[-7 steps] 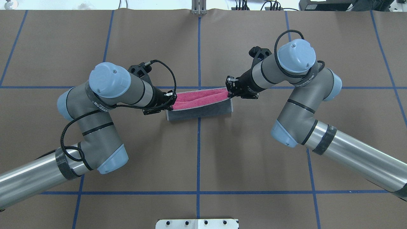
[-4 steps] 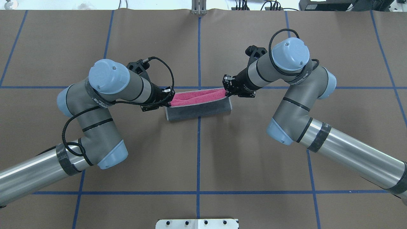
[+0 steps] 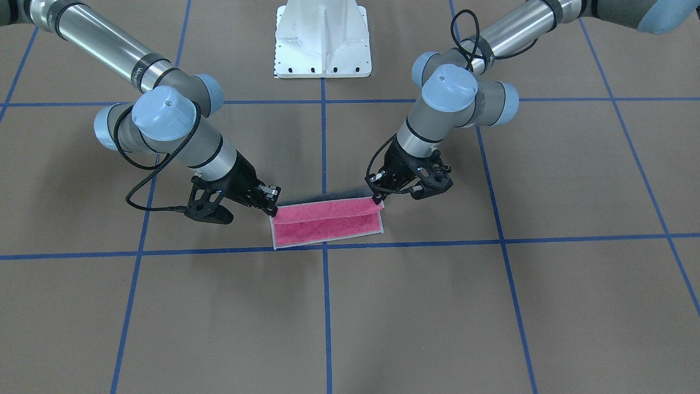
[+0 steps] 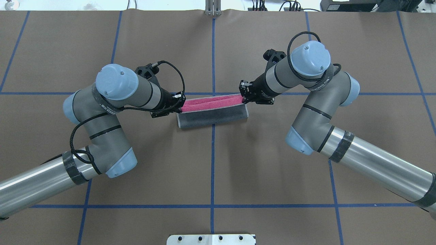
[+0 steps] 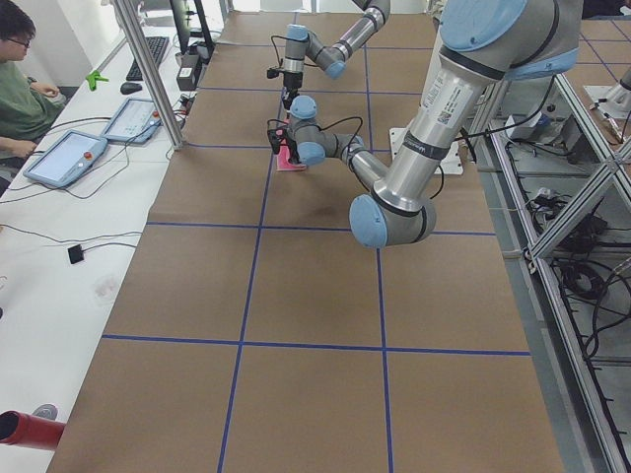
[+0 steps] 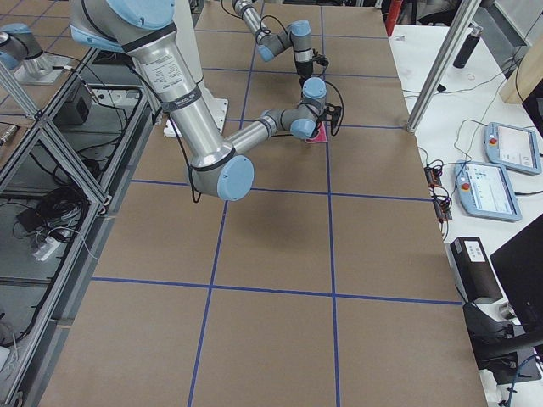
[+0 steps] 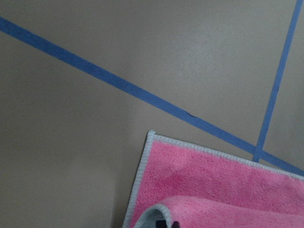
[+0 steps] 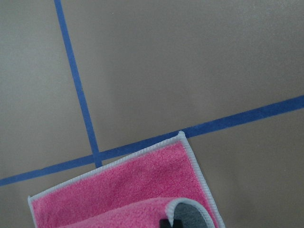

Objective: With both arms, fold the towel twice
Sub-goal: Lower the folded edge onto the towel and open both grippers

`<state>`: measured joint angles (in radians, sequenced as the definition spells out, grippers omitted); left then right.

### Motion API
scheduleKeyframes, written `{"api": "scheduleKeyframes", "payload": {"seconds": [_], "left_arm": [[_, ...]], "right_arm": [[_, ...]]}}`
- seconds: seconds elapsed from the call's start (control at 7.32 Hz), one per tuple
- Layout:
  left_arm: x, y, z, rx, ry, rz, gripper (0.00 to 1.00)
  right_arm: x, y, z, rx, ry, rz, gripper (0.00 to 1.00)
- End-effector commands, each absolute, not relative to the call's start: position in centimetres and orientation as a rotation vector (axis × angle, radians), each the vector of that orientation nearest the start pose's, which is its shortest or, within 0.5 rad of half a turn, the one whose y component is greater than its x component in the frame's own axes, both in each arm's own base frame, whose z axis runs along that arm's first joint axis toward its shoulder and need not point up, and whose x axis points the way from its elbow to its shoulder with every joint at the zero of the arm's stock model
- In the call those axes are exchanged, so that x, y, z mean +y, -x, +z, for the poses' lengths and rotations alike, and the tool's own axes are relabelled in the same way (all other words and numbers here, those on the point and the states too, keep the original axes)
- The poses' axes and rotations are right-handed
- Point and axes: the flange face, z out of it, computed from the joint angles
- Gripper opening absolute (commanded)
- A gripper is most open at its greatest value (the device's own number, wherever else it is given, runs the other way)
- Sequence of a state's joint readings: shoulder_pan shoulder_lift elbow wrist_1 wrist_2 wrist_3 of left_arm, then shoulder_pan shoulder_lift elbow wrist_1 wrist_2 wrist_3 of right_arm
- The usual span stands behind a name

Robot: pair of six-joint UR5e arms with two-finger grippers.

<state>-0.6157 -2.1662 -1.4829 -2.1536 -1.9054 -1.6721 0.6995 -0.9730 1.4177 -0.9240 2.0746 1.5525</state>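
Note:
The towel (image 4: pixel 211 117) lies at the table's middle, partly folded over. Its grey face is turned up on the near side, with a narrow pink strip (image 4: pixel 211 101) beyond it. In the front-facing view the towel (image 3: pixel 328 227) shows pink. My left gripper (image 4: pixel 180 103) is shut on the towel's left lifted corner; it also shows in the front-facing view (image 3: pixel 377 200). My right gripper (image 4: pixel 243 97) is shut on the right lifted corner, also seen from the front (image 3: pixel 273 210). Both wrist views show the flat pink layer (image 7: pixel 209 180) (image 8: pixel 133 185) under the curled, held edge.
The brown table cover carries blue tape grid lines (image 4: pixel 213 51); one line runs just beyond the towel's far edge. The white pedestal base (image 3: pixel 322 38) stands at the robot's side. A seated operator (image 5: pixel 20 79) and control tablets are past the table's far edge.
My left gripper has carried its end of the held edge slightly farther away from the robot's base. The grey folded-over part has grown and the visible pink strip has narrowed.

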Motion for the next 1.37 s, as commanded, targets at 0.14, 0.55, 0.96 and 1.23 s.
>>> {"api": "scheduleKeyframes", "payload": {"seconds": [0.14,0.55,0.96,1.23], "left_arm": [[-49.5,-52.1,28.0,1.128,0.015,-0.462,0.00],[-49.5,-52.3,27.4,1.137,0.015,-0.459,0.00],[-49.6,-52.4,27.6,1.132,0.016,-0.460,0.07],[-50.0,-52.1,27.6,1.131,0.011,-0.468,0.84]], "right_arm": [[-53.0,49.6,29.9,-1.152,0.044,0.336,0.00],[-53.0,49.7,29.1,-1.163,0.042,0.333,0.00],[-53.0,49.7,28.9,-1.166,0.040,0.331,0.00],[-53.1,49.6,29.7,-1.154,0.045,0.337,0.46]]}}
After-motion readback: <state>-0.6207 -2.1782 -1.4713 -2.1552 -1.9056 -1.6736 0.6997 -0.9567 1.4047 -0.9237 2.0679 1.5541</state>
